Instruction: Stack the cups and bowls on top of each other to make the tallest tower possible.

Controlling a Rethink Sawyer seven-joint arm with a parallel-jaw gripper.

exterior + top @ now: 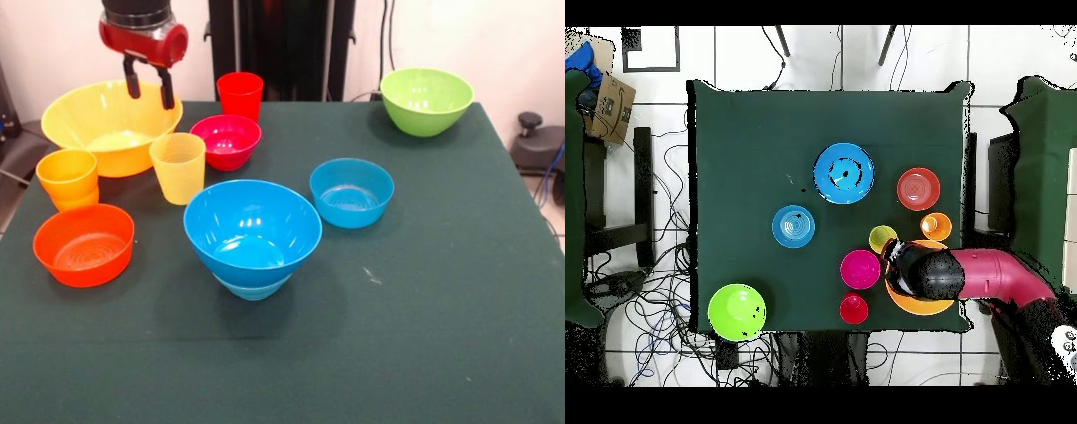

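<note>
My gripper (148, 92) hangs open and empty just above the right rim of the large yellow-orange bowl (84, 119), at the table's back left. The arm (965, 275) covers most of that bowl (917, 305) in the overhead view. The tower is a large blue bowl (221, 221) resting on a small light-blue bowl (252, 288) at mid-table. Beside the gripper stand a yellow cup (178, 168), a magenta bowl (226, 141) and a red cup (240, 95). An orange-yellow cup (68, 178) and a shallow orange bowl (84, 246) sit at the left.
A small blue bowl (351, 193) lies right of the tower. A lime green bowl (426, 100) stands at the back right corner. Dark green cloth (424, 336) covers the table. Cables and chairs ring the table (725, 150) in the overhead view.
</note>
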